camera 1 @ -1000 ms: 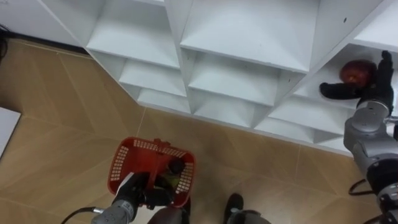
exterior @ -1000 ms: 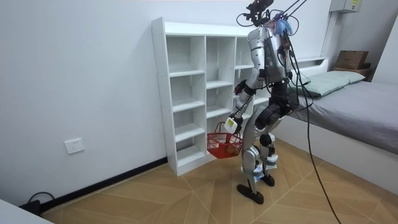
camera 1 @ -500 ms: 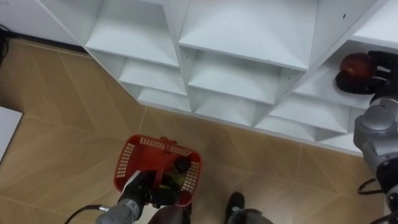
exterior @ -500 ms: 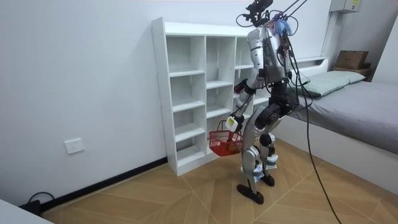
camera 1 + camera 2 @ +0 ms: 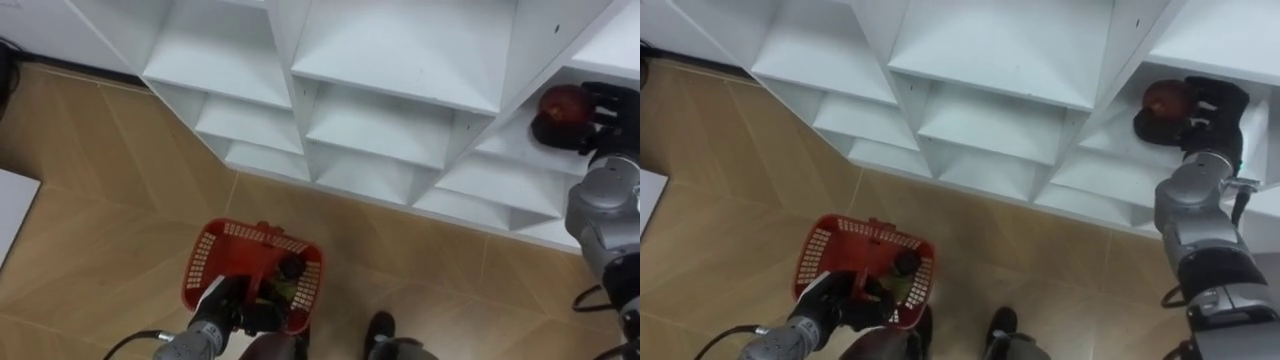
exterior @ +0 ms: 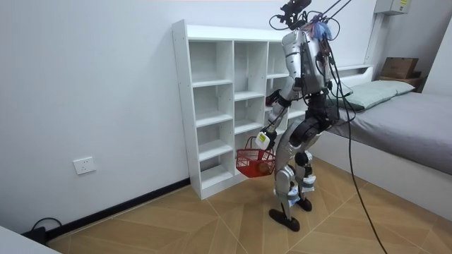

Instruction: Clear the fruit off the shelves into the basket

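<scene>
The robot stands close in front of the white shelf [image 6: 212, 106], between the shelf and the bed [image 6: 413, 116] at the room view's right.

Its right hand [image 5: 598, 112] reaches into a box of the shelf on the right side of the eye views. A red fruit [image 5: 560, 102] sits there on a white board, toward the board's left side. The hand is on the fruit. The fingers [image 5: 1212, 92] curl over one side of it and the thumb lies under the other side, so the hand is grasping the fruit. The fruit is on the board, not in the basket.

The left hand [image 5: 232, 305] hangs low on the robot's left side. Its fingers are closed around the handle of a red basket [image 5: 212, 242]. The basket has holes in its walls. It hangs above the wooden floor [image 5: 100, 200], just in front of the shelf's bottom boards. In the room view it hangs beside the robot's knees.

Inside the basket lies a dark round thing [image 5: 289, 267], near the right wall. Something greenish lies just beside it. What these two things are cannot be told.

The other boxes of the shelf in the eye views are white boards and walls.
</scene>
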`<state>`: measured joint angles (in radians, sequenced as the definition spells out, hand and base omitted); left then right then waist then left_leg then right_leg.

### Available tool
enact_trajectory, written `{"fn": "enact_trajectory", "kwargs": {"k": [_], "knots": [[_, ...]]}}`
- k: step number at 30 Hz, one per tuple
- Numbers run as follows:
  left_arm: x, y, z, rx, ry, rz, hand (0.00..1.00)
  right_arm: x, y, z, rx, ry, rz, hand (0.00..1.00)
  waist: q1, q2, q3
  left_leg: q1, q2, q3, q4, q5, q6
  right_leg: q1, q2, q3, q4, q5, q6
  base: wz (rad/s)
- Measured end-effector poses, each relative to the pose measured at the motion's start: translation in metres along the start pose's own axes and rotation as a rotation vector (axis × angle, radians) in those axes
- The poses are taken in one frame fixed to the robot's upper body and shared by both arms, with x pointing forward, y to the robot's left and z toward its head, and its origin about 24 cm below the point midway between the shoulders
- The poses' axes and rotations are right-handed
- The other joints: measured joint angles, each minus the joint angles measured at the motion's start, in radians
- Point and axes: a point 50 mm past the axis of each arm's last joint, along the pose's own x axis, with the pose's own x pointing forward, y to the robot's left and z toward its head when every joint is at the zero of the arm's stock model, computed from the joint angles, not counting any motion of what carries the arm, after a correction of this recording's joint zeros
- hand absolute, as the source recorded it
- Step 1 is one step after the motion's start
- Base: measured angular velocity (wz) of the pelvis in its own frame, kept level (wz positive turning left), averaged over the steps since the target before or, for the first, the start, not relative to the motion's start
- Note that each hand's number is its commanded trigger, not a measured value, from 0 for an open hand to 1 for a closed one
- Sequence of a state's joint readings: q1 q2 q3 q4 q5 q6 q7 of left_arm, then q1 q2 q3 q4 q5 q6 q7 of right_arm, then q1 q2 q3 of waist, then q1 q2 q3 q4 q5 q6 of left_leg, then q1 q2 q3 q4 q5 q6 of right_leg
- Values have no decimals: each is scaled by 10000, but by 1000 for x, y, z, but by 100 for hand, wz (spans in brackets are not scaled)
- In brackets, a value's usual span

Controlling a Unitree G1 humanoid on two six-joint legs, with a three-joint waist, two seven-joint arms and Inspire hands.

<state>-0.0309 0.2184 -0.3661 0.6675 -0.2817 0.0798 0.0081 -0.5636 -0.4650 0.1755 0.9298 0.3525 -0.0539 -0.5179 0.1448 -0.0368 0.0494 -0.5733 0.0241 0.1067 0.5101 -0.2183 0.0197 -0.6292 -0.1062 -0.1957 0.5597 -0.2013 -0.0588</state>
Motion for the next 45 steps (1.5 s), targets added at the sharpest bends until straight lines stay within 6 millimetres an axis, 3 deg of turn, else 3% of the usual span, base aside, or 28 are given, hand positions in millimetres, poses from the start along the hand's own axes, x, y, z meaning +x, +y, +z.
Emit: {"fn": "enact_trajectory", "kwargs": {"k": [9,16,17,19,20,21,22,24,28,34,39,45], "knots": [[1,2,4,-33,-246,-119,100,-11,7,-28,283,997,925,100,-87,-117,37,962,4,-20,-269,1,-3,1008,58,-27,-337,-39,51,0],[-1,7,4,-304,-379,-213,100,-25,24,-23,569,329,2304,100,-598,-145,-7,1768,95,-38,-634,-1,-1,2000,265,-87,-1089,162,161,0],[-1,9,4,-245,-391,-173,100,-27,26,-24,539,296,2451,100,-625,-148,-29,1862,114,-35,-682,-2,-2,2116,294,-95,-1188,189,163,-4],[-2,11,3,-352,-405,-92,100,-43,31,-38,-48,78,3090,100,-673,-165,-171,2287,187,-43,-861,-8,-13,2661,440,-100,-1647,301,186,-4],[-2,10,2,-348,-405,-99,100,-48,31,-44,-133,130,3227,100,-671,-163,-196,2451,188,-35,-940,-10,-16,2825,463,-82,-1741,309,196,-6],[-4,9,-3,-346,-330,-108,100,-59,32,-57,-244,297,3481,100,-685,-137,-282,2818,186,-14,-1164,-16,-25,3176,518,-48,-1989,342,233,-10],[-7,8,-9,-245,-210,-104,100,-69,30,-70,-464,511,3772,100,-712,-109,-425,3117,185,-2,-1384,-17,-27,3455,560,-32,-2208,383,259,-11],[-10,8,-14,-352,-131,-42,100,-85,25,-85,-1124,480,4159,100,-743,-104,-492,3520,156,11,-1631,-16,-28,3810,571,-6,-2358,392,279,-9],[-18,13,-23,-711,-74,225,100,-109,23,-104,-1844,563,5090,100,-971,-143,-512,4320,153,230,-2098,-14,-31,4418,614,102,-2690,383,337,-14],[-19,8,-12,-970,-672,159,100,-138,23,-111,-1841,470,6037,100,-1177,-188,-499,5353,142,383,-2664,-14,-33,5201,733,475,-3041,407,405,-14],[-19,8,-11,-1235,-786,235,100,-151,25,-116,-1683,652,6506,100,-1194,-163,-484,5995,123,558,-3084,-15,-45,5613,905,826,-3199,424,442,-24],[-18,7,-12,-1470,-789,189,100,-158,29,-117,-1541,744,6918,100,-1467,-89,-448,6247,54,561,-3206,-16,-45,5917,944,868,-3387,475,481,-5]]}}
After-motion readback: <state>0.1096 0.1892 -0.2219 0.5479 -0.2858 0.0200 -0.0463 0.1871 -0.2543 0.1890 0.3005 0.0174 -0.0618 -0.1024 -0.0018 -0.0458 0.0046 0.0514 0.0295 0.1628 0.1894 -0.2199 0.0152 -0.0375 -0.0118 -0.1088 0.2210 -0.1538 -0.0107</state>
